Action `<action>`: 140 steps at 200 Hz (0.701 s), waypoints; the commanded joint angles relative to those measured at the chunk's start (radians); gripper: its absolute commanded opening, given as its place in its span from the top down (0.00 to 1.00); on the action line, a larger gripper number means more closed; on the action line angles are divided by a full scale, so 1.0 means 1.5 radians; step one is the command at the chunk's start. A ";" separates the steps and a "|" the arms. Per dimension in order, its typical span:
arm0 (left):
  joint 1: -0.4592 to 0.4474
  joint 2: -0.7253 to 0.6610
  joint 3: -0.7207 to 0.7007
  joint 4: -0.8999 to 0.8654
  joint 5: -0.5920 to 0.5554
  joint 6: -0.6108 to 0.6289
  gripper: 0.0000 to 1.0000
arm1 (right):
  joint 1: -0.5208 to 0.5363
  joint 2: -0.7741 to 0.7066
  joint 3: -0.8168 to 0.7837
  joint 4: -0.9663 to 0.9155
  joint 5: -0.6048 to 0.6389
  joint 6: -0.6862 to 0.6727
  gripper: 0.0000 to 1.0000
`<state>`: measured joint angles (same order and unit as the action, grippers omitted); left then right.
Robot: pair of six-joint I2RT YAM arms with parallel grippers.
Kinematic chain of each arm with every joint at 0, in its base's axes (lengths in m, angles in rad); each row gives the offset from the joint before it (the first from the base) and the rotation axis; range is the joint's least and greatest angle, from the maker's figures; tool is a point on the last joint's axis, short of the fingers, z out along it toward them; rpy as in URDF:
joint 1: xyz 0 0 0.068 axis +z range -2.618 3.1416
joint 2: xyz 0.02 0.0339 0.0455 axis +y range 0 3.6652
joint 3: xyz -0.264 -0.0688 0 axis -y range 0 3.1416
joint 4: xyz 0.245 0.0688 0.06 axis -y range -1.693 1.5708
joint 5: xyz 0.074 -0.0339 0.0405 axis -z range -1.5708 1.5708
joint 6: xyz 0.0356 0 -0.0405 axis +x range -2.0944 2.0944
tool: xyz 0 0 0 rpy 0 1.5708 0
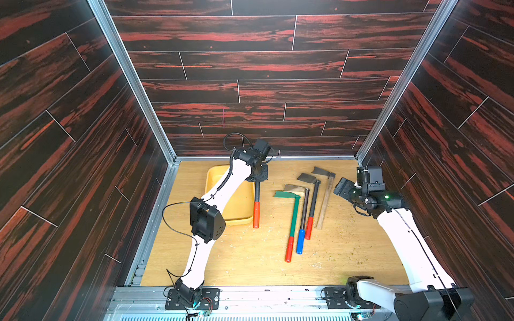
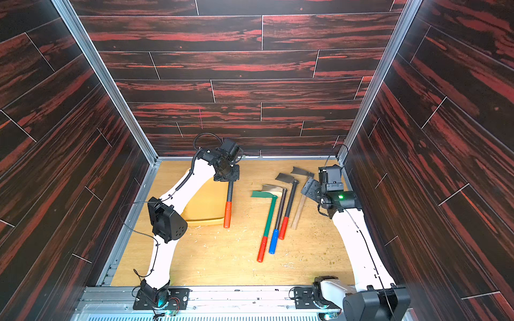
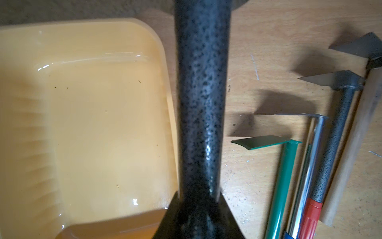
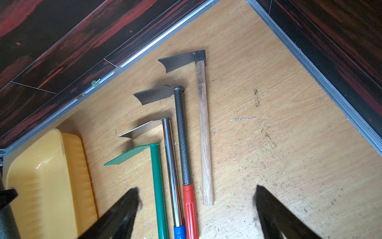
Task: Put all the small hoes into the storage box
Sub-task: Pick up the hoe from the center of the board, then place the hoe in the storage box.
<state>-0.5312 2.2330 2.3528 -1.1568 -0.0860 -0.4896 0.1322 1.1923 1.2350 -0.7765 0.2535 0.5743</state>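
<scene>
now left pincer (image 3: 199, 207) clamps small hoe (image 1: 257, 194), long axis far-to-near, red grip (image 1: 256, 214) seemingly lowest.

Robot test cell, lab-type: plywood desk (image 1: 250, 264) was boxed in by wood-print wall panels (image 1: 250, 64) on aluminium posts (image 1: 133, 80); left arm (image 1: 230, 183) and right arm (image 1: 400, 230) sat bolted to a metal rail (image 1: 264, 297).

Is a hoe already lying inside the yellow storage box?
No: in the left wrist view the storage box has a bare floor, and the black-handled hoe in the left gripper runs alongside its rim.
</scene>
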 commanded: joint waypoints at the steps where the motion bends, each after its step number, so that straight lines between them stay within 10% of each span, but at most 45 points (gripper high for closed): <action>1: 0.006 0.000 0.023 -0.014 -0.001 0.008 0.89 | -0.003 0.000 0.005 0.003 0.002 -0.006 0.09; 140: 0.124 0.097 0.125 -0.037 0.053 0.025 0.89 | -0.003 0.010 0.005 0.003 0.001 -0.003 0.09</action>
<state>-0.3466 2.3646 2.4939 -1.1820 -0.0151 -0.4782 0.1322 1.1980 1.2350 -0.7765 0.2535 0.5709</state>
